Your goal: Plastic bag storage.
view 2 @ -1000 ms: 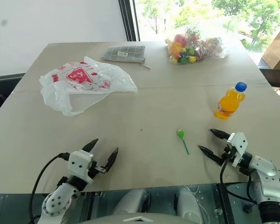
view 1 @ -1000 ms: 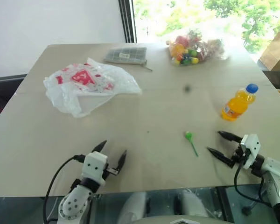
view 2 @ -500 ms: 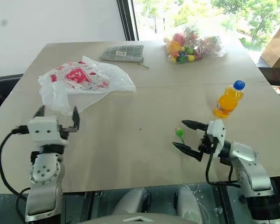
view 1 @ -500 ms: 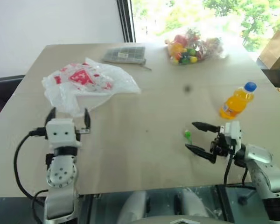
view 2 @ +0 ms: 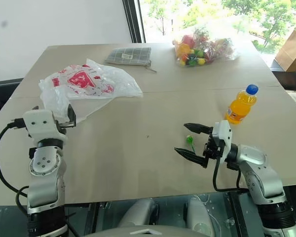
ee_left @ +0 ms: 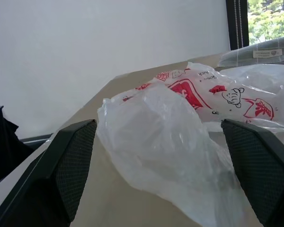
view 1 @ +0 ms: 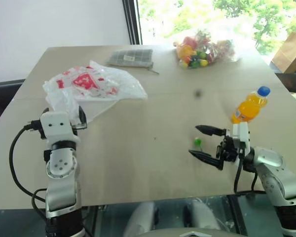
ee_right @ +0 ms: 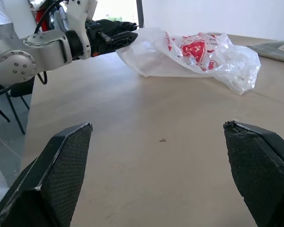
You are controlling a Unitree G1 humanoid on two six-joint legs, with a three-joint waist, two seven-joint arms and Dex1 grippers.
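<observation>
The plastic bag (view 1: 96,84) is white, crinkly and thin with red print, and lies bunched at the table's far left. My left gripper (view 1: 64,114) is open and raised level just in front of the bag's near lobe. In the left wrist view that lobe (ee_left: 180,109) sits between the two spread fingers (ee_left: 61,170). My right gripper (view 1: 194,140) is open and points left over the table's near right, far from the bag. The right wrist view looks across the table to the bag (ee_right: 199,52) and the left gripper (ee_right: 111,35) at its edge.
A green lollipop (view 1: 198,142) lies on the table, seen between the right gripper's fingers. An orange bottle (view 1: 249,108) stands to their right. A clear bag of colourful items (view 1: 204,49) and a grey checked pouch (view 1: 130,58) lie at the far edge of the table (view 1: 153,123).
The left gripper rose from the table's near edge and moved forward and left up to the bag. The right gripper swung left and up to the lollipop. Both stayed open.
</observation>
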